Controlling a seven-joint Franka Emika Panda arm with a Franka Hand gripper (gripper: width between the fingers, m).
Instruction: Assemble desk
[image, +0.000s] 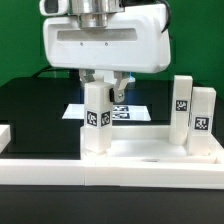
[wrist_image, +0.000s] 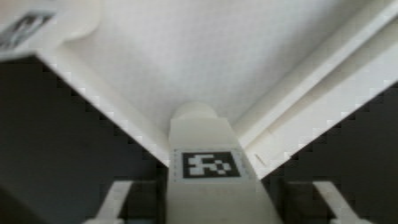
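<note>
The desk's wide white top (image: 150, 148) lies flat on the black table. One white square-post leg (image: 97, 122) with a tag stands upright at the corner of the top on the exterior view's left. My gripper (image: 104, 93) hangs over that leg, a finger on each side of its upper end. In the wrist view the leg (wrist_image: 217, 150) rises between my fingers (wrist_image: 121, 200), and the gripper (wrist_image: 222, 205) is closed on it. The top (wrist_image: 196, 50) shows beyond.
Two more white tagged legs (image: 181, 105) (image: 203, 117) stand upright at the exterior view's right. The marker board (image: 137, 108) lies behind the gripper. A long low white border bar (image: 110, 185) runs along the front, with another piece (image: 5, 135) at the left.
</note>
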